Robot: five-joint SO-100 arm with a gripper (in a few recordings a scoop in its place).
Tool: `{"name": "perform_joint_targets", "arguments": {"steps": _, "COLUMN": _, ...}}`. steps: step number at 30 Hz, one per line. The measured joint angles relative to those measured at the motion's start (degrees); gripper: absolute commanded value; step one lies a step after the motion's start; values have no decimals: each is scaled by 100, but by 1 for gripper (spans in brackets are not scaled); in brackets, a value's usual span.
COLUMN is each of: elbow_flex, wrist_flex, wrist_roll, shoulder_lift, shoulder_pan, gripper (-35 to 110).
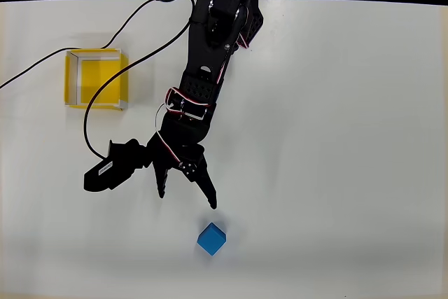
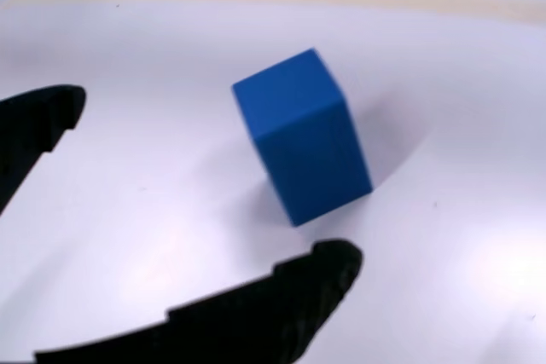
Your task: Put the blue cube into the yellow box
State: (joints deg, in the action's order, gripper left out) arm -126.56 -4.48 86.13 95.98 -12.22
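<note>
My claw (image 1: 187, 198) hangs spread wide with nothing between its fingers, one black fingertip (image 1: 212, 204) pointing toward the blue cube (image 1: 211, 239) and stopping just short of it. In the wrist view the claw (image 2: 209, 189) frames the cube (image 2: 303, 148), which sits apart from both fingers on the white surface (image 2: 444, 83), turned at an angle. Seen from overhead, the yellow box (image 1: 96, 78) rests well away near the upper left of the surface (image 1: 350, 138), open-topped, with a black cable (image 1: 105, 89) crossing over it.
</note>
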Motion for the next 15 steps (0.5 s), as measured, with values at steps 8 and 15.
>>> {"name": "perform_joint_targets", "arguments": {"steps": 8, "elbow_flex": 967, "wrist_flex": -835, "wrist_roll": 35, "shoulder_lift": -1485, "shoulder_pan": 185, "gripper": 60}}
{"name": "perform_joint_targets", "arguments": {"steps": 15, "elbow_flex": 1608, "wrist_flex": -1301, "wrist_roll": 97, "shoulder_lift": -2435, "shoulder_pan": 387, "gripper": 61}}
